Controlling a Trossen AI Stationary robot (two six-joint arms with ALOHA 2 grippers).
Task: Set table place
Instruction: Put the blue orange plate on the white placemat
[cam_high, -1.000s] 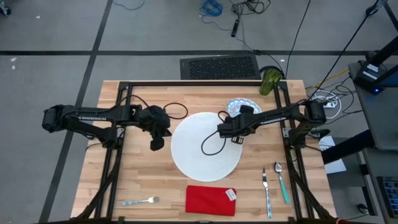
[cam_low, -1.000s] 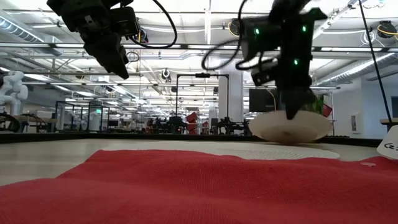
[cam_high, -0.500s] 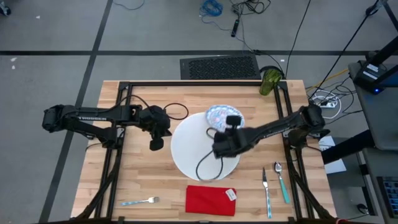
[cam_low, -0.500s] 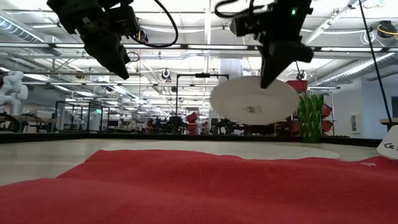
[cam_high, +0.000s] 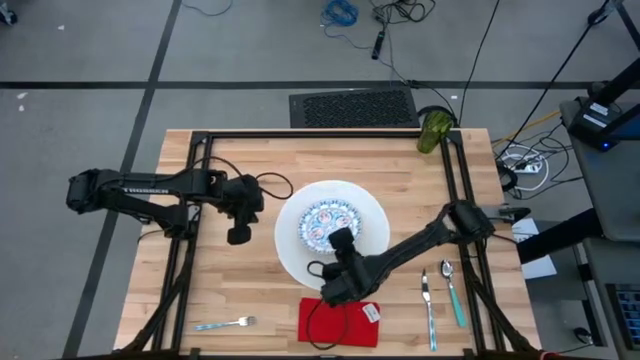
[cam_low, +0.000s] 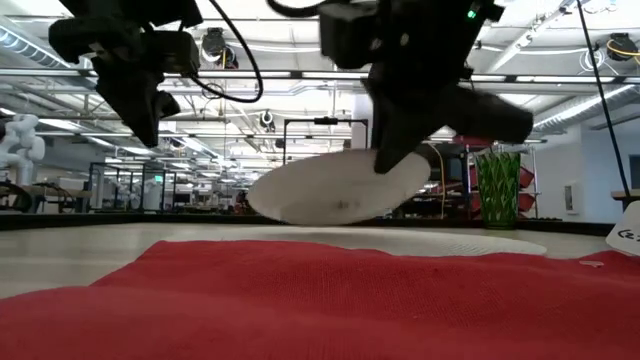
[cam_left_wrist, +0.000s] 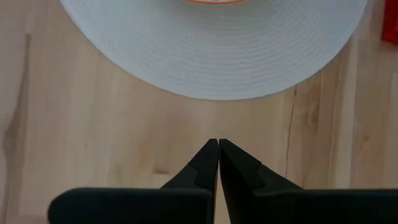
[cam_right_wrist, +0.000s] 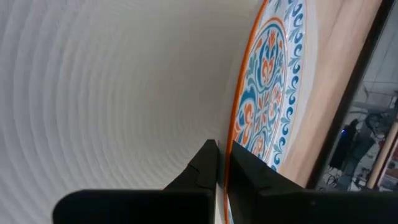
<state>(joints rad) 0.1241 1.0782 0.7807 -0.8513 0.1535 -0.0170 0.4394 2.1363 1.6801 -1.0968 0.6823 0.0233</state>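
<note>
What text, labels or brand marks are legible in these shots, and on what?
Left arm: white lettering along the link, too small to read.
Red napkin: white tag with print, too small to read.
White card at the low view's right edge: dark characters, cut off, unreadable.
Nothing else carries text.

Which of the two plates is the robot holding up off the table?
The small blue-patterned plate, clamped by its rim in the right pincer and tilted in the air. The big white plate lies flat beneath it.
</note>
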